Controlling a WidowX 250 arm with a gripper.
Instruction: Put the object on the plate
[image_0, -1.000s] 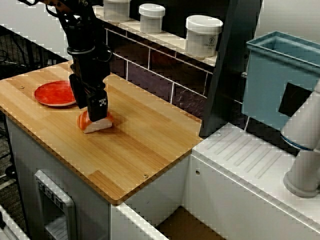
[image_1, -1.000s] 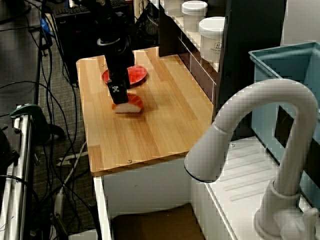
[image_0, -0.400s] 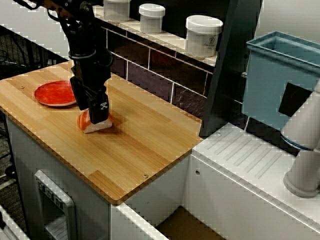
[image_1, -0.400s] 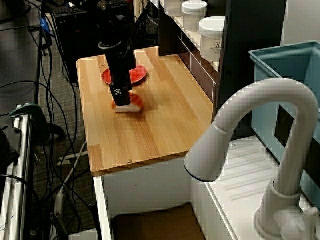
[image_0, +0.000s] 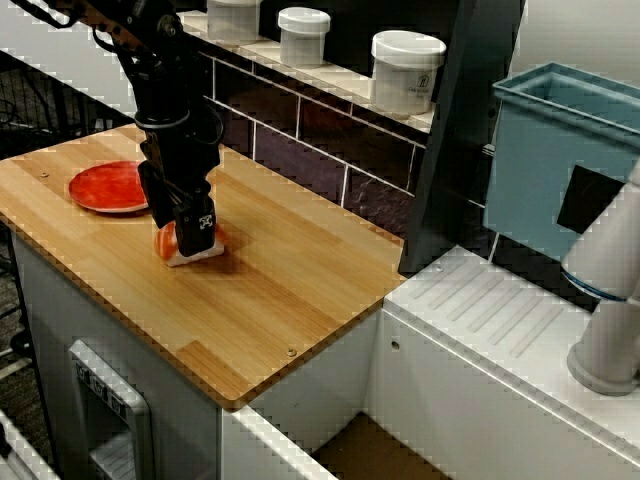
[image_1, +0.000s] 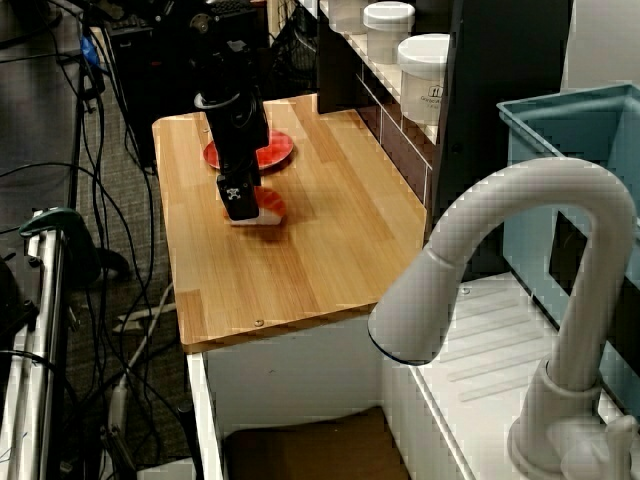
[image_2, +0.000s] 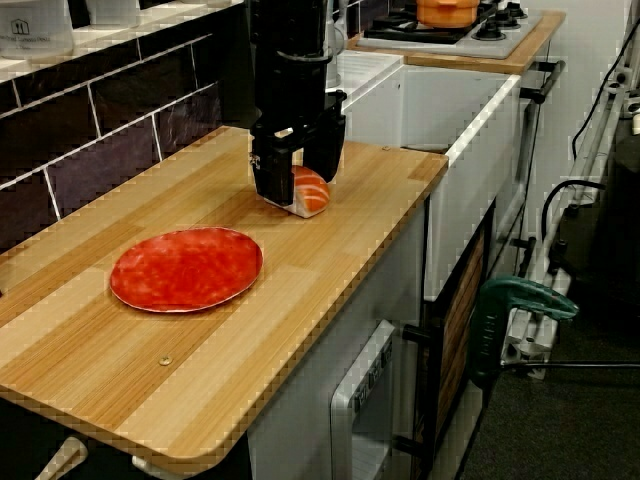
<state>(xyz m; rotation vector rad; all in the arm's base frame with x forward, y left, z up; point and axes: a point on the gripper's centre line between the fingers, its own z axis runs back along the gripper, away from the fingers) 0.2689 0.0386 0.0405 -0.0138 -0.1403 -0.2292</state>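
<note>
On the wooden counter (image_2: 330, 260), a black gripper (image_2: 296, 186) stood straight down over a toy salmon nigiri (image_2: 310, 190), its two fingers straddling the piece. Compared with a second earlier, the gripper had sunk lower, and the fingers were still open around the sushi. The nigiri remained on the wood, near the red plate (image_2: 187, 268) but not touching it. This suggested the grasp had yet to close; lifting and carrying to the plate remained undone.
</note>
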